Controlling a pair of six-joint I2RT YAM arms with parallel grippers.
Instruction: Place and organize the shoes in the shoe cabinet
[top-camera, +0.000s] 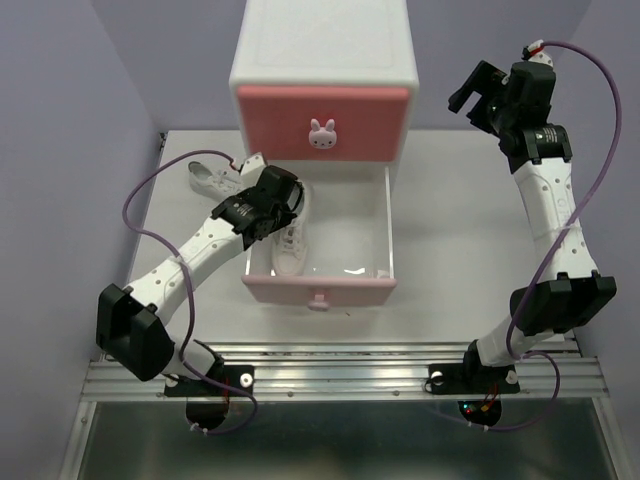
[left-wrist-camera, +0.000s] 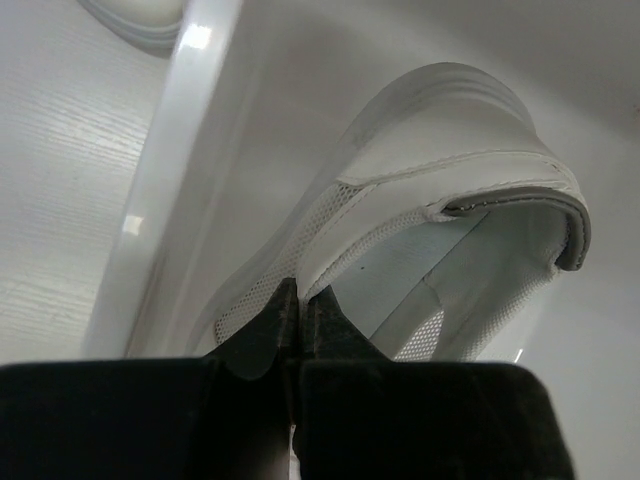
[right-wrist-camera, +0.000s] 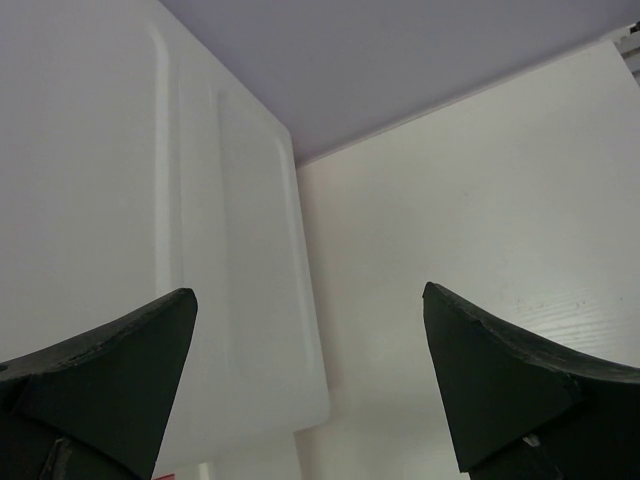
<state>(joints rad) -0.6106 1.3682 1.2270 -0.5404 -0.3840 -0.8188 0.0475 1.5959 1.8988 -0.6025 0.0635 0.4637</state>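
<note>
From above you can spot a spare sneaker (top-camera: 212, 176) on the counter (top-camera: 460, 230), left of the cabinet (top-camera: 322, 60). Your left gripper (left-wrist-camera: 303, 296) is down in the pulled-out lower drawer (top-camera: 372, 240). Only its wrist view shows it pinched onto the white shoe (left-wrist-camera: 450, 170) there. Your right gripper (top-camera: 478, 95) hangs wide open beside the cabinet.

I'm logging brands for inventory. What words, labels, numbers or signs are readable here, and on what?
No text can be read in any view.
The white shoe in the left tool: no brand or size mark shows.
The shoe cabinet: no lettering, only a bunny-shaped knob.
</note>
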